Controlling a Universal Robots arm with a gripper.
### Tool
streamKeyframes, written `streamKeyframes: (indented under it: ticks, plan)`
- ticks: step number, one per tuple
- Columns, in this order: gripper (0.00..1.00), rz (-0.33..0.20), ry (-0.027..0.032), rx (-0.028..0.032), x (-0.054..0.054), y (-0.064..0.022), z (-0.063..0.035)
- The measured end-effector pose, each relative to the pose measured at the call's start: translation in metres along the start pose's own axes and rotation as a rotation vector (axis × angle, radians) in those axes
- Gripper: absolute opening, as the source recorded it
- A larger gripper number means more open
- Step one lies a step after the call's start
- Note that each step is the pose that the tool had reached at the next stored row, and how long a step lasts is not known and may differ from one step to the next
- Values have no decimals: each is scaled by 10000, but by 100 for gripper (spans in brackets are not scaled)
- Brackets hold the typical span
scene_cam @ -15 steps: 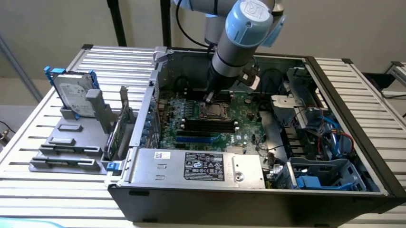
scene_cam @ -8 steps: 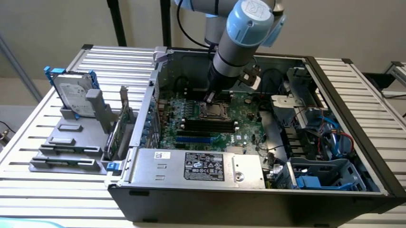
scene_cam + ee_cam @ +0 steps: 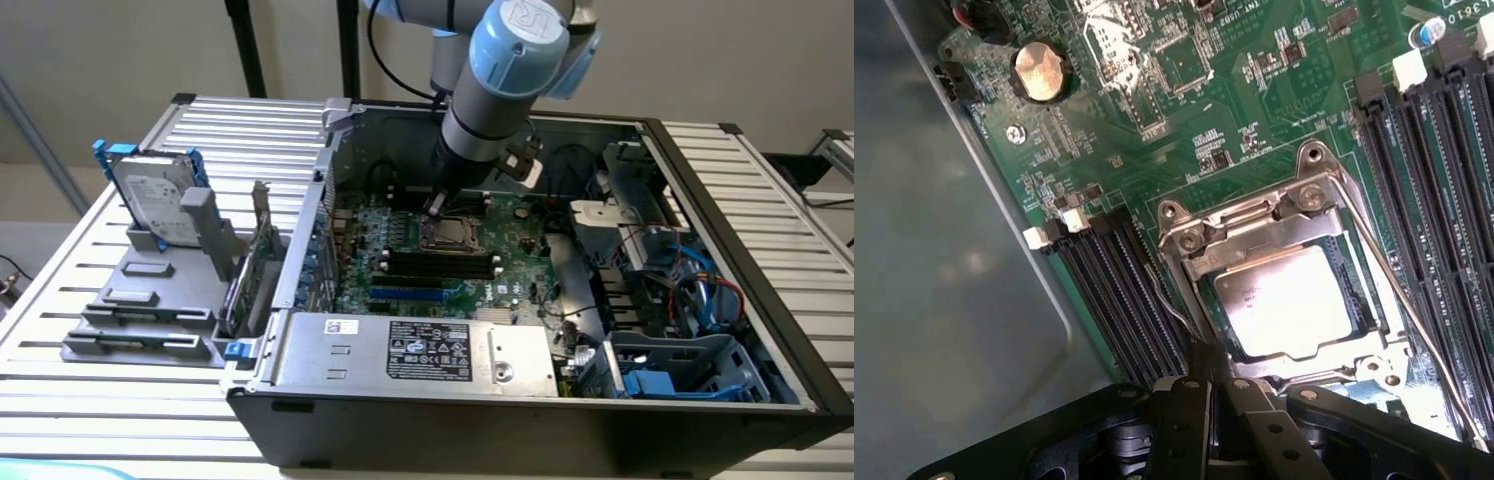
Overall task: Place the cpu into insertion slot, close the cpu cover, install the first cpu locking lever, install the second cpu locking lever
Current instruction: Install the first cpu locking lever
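Note:
The cpu lies flat in the insertion slot, its silver top showing through the window of the cpu cover, which is folded down over it. One thin wire locking lever curves along the socket's side and disappears under my fingertips. The other lever runs straight along the opposite side of the socket. My gripper is shut, its black fingers pressed together, with the tips at the socket's edge by the curved lever. In the exterior view the gripper hangs just behind the socket.
Black memory slots flank the socket on both sides. A coin battery sits on the green board. The grey case wall is close by. A power supply, blue cables and a hard drive surround the board.

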State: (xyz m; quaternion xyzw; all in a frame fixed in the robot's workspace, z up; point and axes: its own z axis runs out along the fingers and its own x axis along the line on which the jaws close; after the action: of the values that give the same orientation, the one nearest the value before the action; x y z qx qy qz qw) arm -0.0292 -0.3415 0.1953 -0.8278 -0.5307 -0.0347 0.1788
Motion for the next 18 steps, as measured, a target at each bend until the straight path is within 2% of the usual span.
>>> streamKeyframes:
  ticks: [6,18]
  plan:
    - [11,-5,47,26,-10,-46,-8]
    - [11,-6,54,34,12,-78,-13]
